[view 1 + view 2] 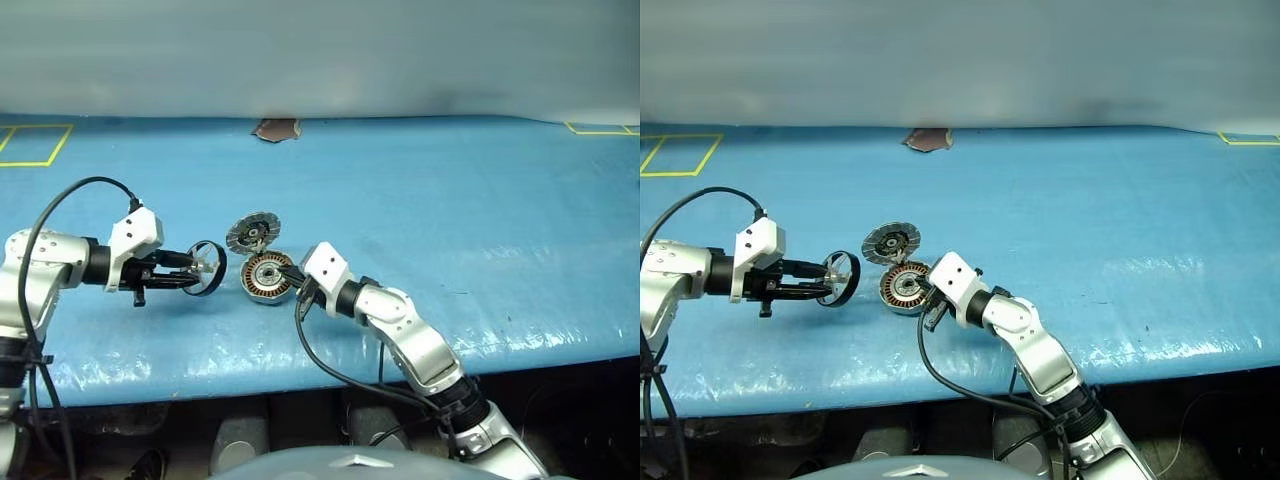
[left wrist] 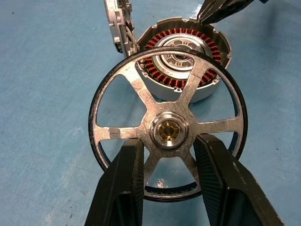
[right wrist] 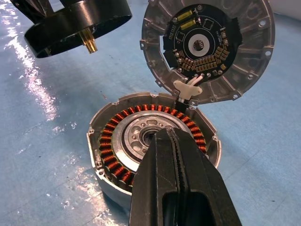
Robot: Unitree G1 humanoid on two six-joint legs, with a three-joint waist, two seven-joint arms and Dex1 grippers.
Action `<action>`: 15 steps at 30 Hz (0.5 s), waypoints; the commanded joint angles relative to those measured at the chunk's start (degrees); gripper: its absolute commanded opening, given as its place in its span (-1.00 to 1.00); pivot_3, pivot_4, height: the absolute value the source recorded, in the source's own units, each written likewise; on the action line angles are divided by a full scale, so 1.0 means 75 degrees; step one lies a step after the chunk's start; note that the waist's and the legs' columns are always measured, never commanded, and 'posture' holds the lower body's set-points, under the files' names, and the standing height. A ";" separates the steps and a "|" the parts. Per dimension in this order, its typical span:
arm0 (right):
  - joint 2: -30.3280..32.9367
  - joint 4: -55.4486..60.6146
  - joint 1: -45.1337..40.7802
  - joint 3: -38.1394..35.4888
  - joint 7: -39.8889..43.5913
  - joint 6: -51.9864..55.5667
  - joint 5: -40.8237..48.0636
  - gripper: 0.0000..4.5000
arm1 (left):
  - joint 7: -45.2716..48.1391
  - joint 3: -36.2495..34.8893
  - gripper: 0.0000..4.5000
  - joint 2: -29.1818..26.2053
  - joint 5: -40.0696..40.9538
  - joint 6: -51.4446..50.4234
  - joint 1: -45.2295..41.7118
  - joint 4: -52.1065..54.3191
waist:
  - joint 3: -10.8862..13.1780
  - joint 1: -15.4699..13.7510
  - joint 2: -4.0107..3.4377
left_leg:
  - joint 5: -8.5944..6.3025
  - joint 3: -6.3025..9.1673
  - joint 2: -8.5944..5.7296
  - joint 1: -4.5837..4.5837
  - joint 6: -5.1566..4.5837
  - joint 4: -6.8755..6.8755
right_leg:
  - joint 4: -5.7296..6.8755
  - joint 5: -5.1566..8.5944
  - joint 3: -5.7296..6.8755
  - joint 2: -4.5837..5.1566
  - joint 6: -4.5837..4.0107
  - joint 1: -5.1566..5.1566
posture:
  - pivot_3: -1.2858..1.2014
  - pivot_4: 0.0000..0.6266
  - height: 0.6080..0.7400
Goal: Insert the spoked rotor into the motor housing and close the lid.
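While the left gripper grips the rotor by its hub, jaws partly open around it, just left of the housing on the bench, the right gripper's jaws are closed and empty over the housing; the lid stands open.

Blue-covered table, surface shiny and slightly wrinkled toward the near edge. Motor housing sits on it near the front with its lid standing open. Yellow tape outlines mark the far corners, and a small brown patch lies at the far edge.
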State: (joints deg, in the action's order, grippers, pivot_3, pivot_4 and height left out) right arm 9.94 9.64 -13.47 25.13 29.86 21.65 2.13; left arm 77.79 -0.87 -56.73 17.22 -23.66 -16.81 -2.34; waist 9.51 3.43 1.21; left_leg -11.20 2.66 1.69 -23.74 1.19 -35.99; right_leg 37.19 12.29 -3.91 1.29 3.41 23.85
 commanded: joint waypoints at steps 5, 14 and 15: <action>-0.0067 0.0020 -0.0147 -0.0279 -0.0156 -0.0332 -0.0063 -1.00 | 0.0456 0.0321 -0.39 0.0002 0.0184 -0.0072 -0.0365 0.0043 | 0.0000 0.0001 0.0000 | 0.0000 0.0000 0.0000 -0.0001 0.0000 0.0000 | 0.0000 0.0000 -0.0001 0.0000 0.0000 0.0000 | 0.03 -0.52 1.00; 0.0091 0.0062 -0.0065 -0.0344 -0.0126 -0.0216 -0.0124 -1.00 | 0.0260 0.0890 -0.39 0.0577 0.0101 -0.0156 -0.0996 0.0404 | 0.0000 -0.0043 0.0001 | 0.0000 0.0003 -0.0001 -0.0002 0.0000 -0.0002 | 0.0001 0.0000 -0.0001 -0.0002 0.0000 -0.0003 | 0.03 -0.52 1.00; 0.0141 0.0097 -0.0045 -0.0331 -0.0060 -0.0191 -0.0108 -1.00 | 0.0202 0.1011 -0.39 0.0668 0.0010 -0.0144 -0.1120 0.0397 | 0.0000 -0.0044 0.0001 | 0.0000 0.0002 -0.0002 -0.0002 0.0000 -0.0004 | 0.0001 0.0000 -0.0001 -0.0002 0.0001 -0.0003 | 0.03 -0.52 1.00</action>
State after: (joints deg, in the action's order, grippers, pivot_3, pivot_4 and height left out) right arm 10.82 8.92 -13.82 23.13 28.79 20.51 0.96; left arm 80.04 6.29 -51.98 17.96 -24.80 -23.22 -1.38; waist 9.51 3.10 1.22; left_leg -11.20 2.67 1.68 -23.75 1.19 -36.03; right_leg 37.20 12.28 -3.93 1.28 3.42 23.83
